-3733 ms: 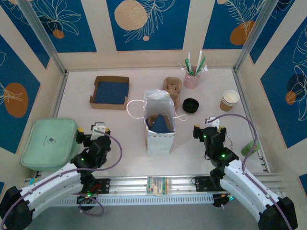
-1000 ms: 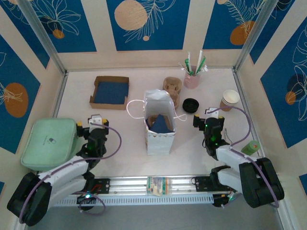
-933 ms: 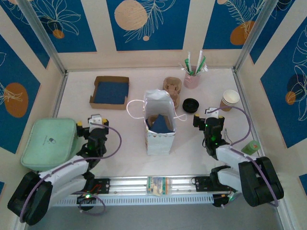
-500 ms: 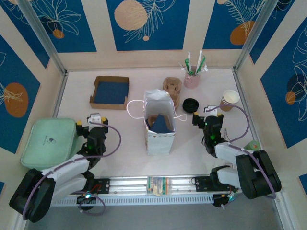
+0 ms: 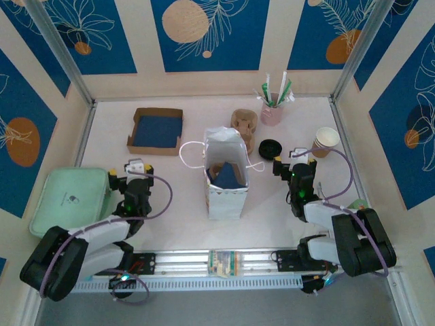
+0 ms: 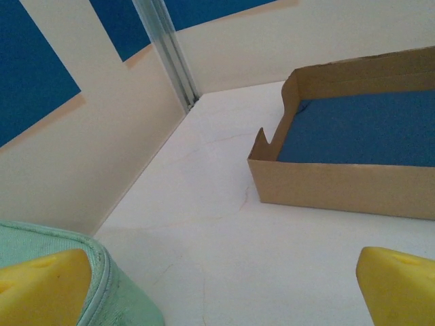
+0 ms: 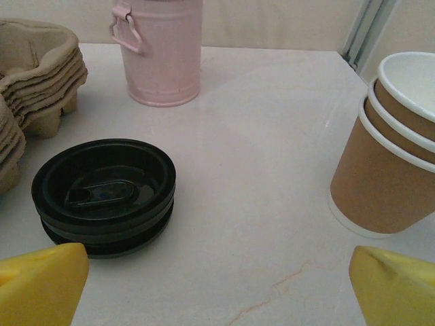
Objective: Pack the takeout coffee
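right gripper (image 7: 217, 288) wide open, lids (image 7: 103, 193) just ahead-left, cups (image 7: 397, 146) ahead-right, so it's the nearer arm; left gripper (image 6: 217, 285) wide too. Can't tell where any lidded coffee is

white arm shells (image 5: 102, 234), black joints, purple cables (image 5: 169, 195), green lights, yellow fingertips (image 6: 44, 285).

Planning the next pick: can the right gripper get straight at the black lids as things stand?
Probably yes. The right gripper is open and faces the black lids; bare table lies between them, with the paper cups off to the side.
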`<state>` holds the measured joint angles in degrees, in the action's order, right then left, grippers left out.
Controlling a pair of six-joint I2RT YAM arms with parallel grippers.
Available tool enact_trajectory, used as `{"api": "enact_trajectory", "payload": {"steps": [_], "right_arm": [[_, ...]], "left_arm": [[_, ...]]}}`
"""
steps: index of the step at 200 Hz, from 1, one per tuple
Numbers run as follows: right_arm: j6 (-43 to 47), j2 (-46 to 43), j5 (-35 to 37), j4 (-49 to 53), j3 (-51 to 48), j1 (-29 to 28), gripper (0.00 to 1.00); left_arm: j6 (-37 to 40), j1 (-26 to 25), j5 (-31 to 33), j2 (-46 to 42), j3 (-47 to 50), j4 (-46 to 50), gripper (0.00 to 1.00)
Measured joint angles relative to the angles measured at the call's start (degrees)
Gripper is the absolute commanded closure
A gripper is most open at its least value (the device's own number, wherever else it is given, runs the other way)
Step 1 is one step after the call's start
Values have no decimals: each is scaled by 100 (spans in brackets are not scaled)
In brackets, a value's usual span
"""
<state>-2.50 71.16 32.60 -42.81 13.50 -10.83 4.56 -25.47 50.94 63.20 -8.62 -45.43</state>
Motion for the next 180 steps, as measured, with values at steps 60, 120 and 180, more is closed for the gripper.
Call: {"api": "enact_trajectory", "payload": {"steps": [60, 120, 180], "right_arm": [[63, 291, -120, -326, 44, 48, 1], [107, 396, -186, -437, 118, 72, 1], [-109, 1154, -328, -1202, 157, 282, 1]], "left_arm": [[190, 105, -125, 678, 2, -883, 0], [380, 151, -144, 1292, 2, -1840, 0], [507, 262, -236, 1836, 11, -2743, 0]]}}
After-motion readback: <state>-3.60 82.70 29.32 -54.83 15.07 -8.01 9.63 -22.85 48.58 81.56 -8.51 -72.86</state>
